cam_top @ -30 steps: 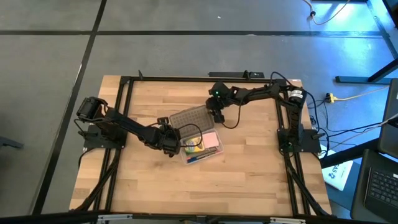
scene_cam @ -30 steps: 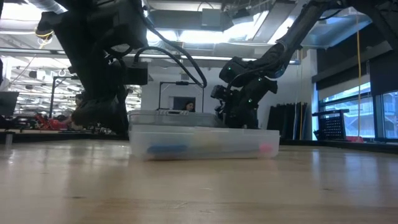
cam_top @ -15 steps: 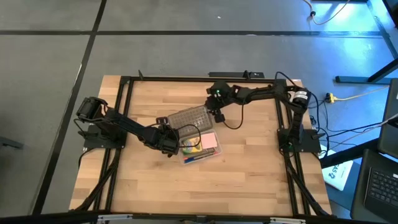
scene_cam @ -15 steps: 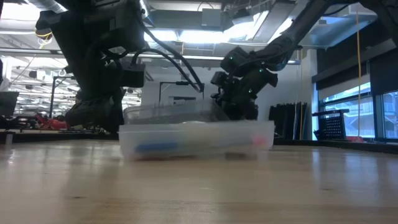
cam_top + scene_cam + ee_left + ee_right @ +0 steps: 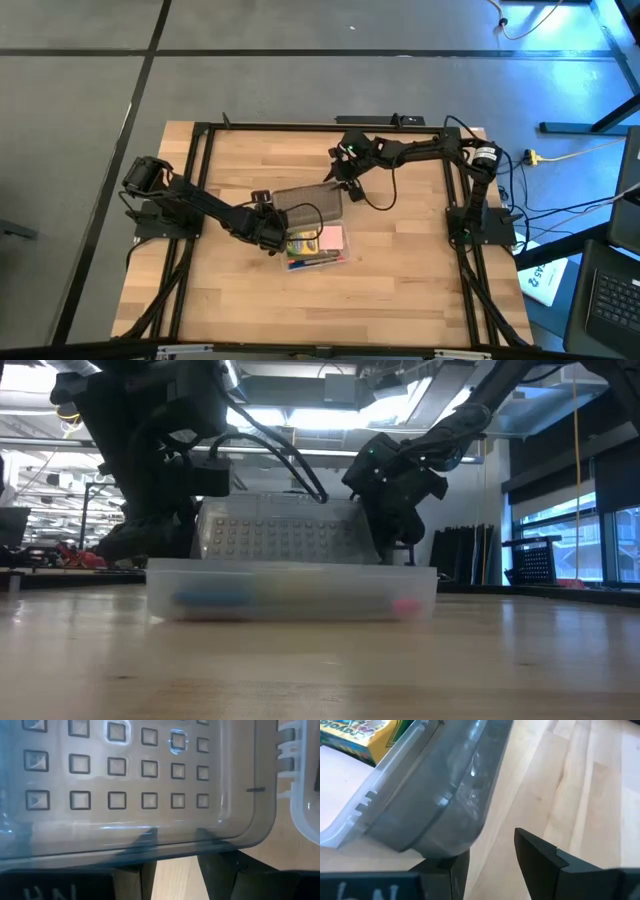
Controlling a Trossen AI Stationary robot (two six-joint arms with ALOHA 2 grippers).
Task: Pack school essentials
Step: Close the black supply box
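Wooden table [image 5: 400, 270], raised studded lid [image 5: 280, 538], case contents in view, left tool [image 5: 172, 865] parted, right tool [image 5: 492, 862] parted.

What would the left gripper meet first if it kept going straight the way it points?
Most likely the grey studded lid: it fills the view just beyond the left gripper, whose open fingers already reach its lower edge. Exact depth is unclear.

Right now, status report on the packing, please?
Right gripper open, at far edge of lid, lid half raised. Left gripper beside case. Crayon box, notepad inside. Nothing blocking.
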